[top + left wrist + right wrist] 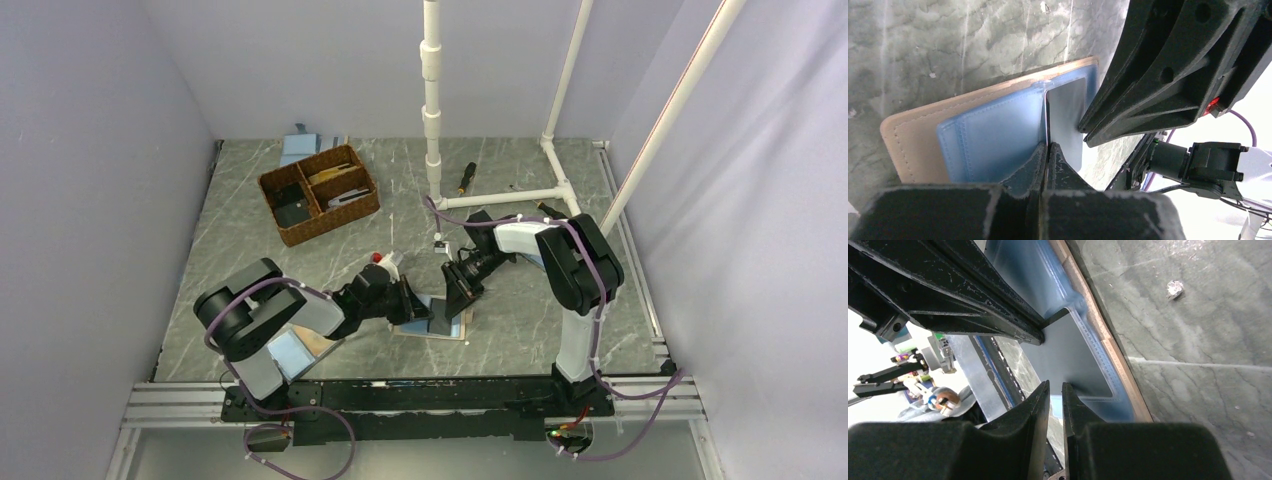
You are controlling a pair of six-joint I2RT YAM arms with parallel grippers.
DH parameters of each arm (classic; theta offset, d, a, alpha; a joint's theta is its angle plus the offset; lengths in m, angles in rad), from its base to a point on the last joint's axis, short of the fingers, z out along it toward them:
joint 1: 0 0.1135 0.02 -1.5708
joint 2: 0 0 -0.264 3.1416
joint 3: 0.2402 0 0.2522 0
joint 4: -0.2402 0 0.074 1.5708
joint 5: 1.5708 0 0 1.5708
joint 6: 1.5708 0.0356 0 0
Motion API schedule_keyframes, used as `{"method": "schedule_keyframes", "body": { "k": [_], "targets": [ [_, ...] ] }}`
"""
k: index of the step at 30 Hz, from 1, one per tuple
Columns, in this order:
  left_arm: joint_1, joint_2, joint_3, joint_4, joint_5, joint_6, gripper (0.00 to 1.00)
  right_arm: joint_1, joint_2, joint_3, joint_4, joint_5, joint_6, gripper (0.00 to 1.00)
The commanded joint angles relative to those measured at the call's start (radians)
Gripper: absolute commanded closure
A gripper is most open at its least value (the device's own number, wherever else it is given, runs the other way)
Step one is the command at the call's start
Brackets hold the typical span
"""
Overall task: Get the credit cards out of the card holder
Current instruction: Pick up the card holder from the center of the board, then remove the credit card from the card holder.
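Table (520, 300): grey marbled table, both arms bolted at its near edge.
Folder (290, 355): light-blue flat piece with a tan part, near the front edge and partly hidden beneath the left arm.
Card holder (988, 140): flat light-blue bi-fold card holder with pale tan stitched edging. It lies open on the table just ahead of the arm bases, between the two arms, with both claws down at it.
Card (1068, 355): dark grey rectangular card sitting in the holder's translucent blue pocket, much of its face uncovered.
Left claw (1048, 146): black fingers pressed together where the card meets the blue pocket. A thin pale edge runs into their seam; whether that edge is card or pocket cannot be told.
Right claw (1056, 385): black fingers nearly together with a narrow slit between them, tips just beside the card's edge and facing the left claw. Whether anything is pinched cannot be told.
Basket (335, 228): brown woven basket divided into compartments, with dark and pale flat items inside. It sits well apart from the holder, toward the far left.
Tool (466, 180): small black-handled tool lying near the foot of the pipes.
Pipe frame (432, 110): white plastic pipe frame standing at the far side.
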Motion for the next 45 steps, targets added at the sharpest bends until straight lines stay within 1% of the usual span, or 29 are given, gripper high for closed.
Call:
{"method": "schedule_keyframes", "body": {
  "k": [1,4,6,8,9,11,12,14,17,23,26,29,34,39,42,45],
  "targets": [
    [-0.014,0.010,-0.022,0.018,-0.019,0.004,1.00,0.009,0.028,0.013,0.045,0.062,-0.019,0.81],
    [-0.004,-0.034,-0.064,0.062,-0.016,0.009,1.00,0.007,0.027,0.021,0.035,0.061,-0.027,0.76],
    [0.008,-0.066,-0.099,0.111,-0.002,0.026,1.00,0.001,0.020,0.036,0.001,0.023,-0.058,0.73],
    [0.015,-0.099,-0.124,0.132,0.018,0.065,1.00,-0.001,0.004,0.071,-0.084,-0.075,-0.157,0.72],
    [0.017,-0.119,-0.132,0.126,0.023,0.091,1.00,0.000,-0.008,0.103,-0.170,-0.140,-0.264,0.71],
    [0.017,-0.165,-0.138,0.089,0.035,0.151,1.00,-0.001,-0.055,0.131,-0.259,-0.217,-0.376,0.67],
    [0.018,-0.191,-0.139,0.066,0.037,0.182,1.00,-0.001,-0.092,0.128,-0.260,-0.216,-0.399,0.66],
    [0.016,-0.249,-0.149,0.039,0.039,0.248,1.00,0.000,-0.167,0.098,-0.209,-0.175,-0.390,0.62],
    [0.016,-0.322,-0.172,0.038,0.050,0.330,1.00,0.000,-0.238,0.067,-0.150,-0.120,-0.376,0.56],
    [0.016,-0.486,-0.208,0.010,0.084,0.425,1.00,0.001,-0.297,0.030,-0.064,-0.045,-0.360,0.46],
    [0.016,-0.558,-0.221,-0.027,0.099,0.442,1.00,0.001,-0.315,0.012,-0.041,-0.035,-0.370,0.42],
    [0.016,-0.619,-0.235,-0.050,0.119,0.456,1.00,0.001,-0.325,-0.002,-0.032,-0.051,-0.391,0.40],
    [0.016,-0.685,-0.245,-0.064,0.147,0.475,1.00,0.010,-0.314,-0.007,-0.087,-0.143,-0.485,0.39],
    [0.016,-0.679,-0.243,-0.041,0.171,0.475,1.00,0.035,-0.289,0.009,-0.173,-0.238,-0.592,0.41],
    [0.016,-0.662,-0.242,-0.018,0.175,0.468,1.00,0.044,-0.269,0.022,-0.213,-0.264,-0.631,0.47],
    [0.016,-0.659,-0.244,-0.008,0.167,0.464,1.00,0.048,-0.245,0.048,-0.267,-0.274,-0.667,0.63]
  ]
}}
